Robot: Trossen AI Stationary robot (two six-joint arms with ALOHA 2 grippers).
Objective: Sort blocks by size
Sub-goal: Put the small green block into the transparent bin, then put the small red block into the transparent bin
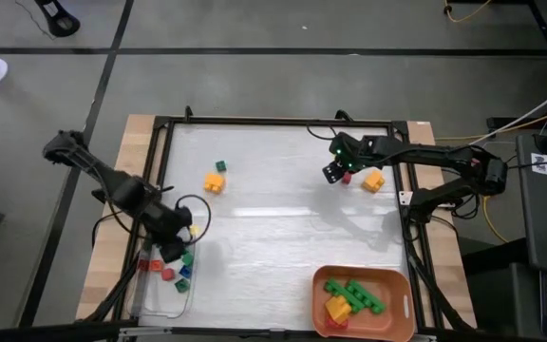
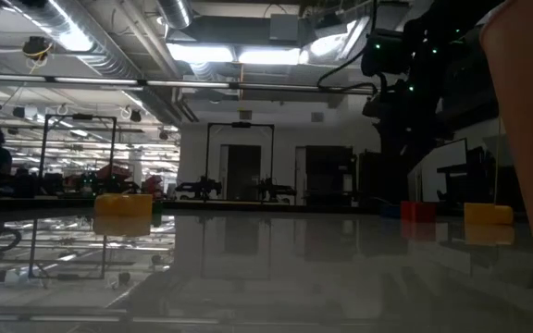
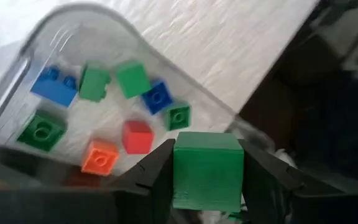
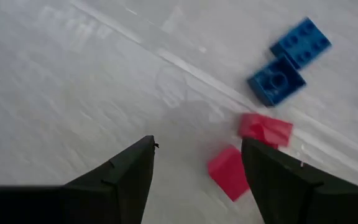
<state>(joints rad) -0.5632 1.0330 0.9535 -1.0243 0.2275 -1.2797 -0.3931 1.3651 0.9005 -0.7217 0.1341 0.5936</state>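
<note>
Overhead, the white table (image 1: 283,218) in its black frame fills the middle of the scene, with both dark arms reaching in from opposite sides. At its near right corner sits an orange tray (image 1: 397,318) holding long green bricks (image 1: 357,294) and a yellow brick (image 1: 337,308). At the near left corner lies a clear tray (image 3: 61,25); the left wrist view shows it holding small pieces: a blue two-stud brick (image 3: 55,86), two green blocks (image 3: 114,81), a small blue block (image 3: 158,96), a tiny green block (image 3: 178,116), a green block near the rim (image 3: 41,129), a red cube (image 3: 136,136) and an orange block (image 3: 100,156).

The left gripper (image 1: 172,249) hangs over this clear tray with a green cube (image 3: 207,169) between its fingers (image 3: 157,174); the cube fills the gap, though whether the fingers press it or have let go cannot be told.

The right gripper (image 1: 335,171) is at the far right part of the table, its fingers (image 4: 129,174) spread wide with nothing between them, poised above two red blocks (image 4: 248,149). Two blue bricks (image 4: 288,62) lie just beyond those. A yellow block (image 1: 374,180) rests beside this gripper.

Left of the table's centre, a yellow block (image 1: 215,182) sits with a small green block (image 1: 220,166) just beyond it, apart.
</note>
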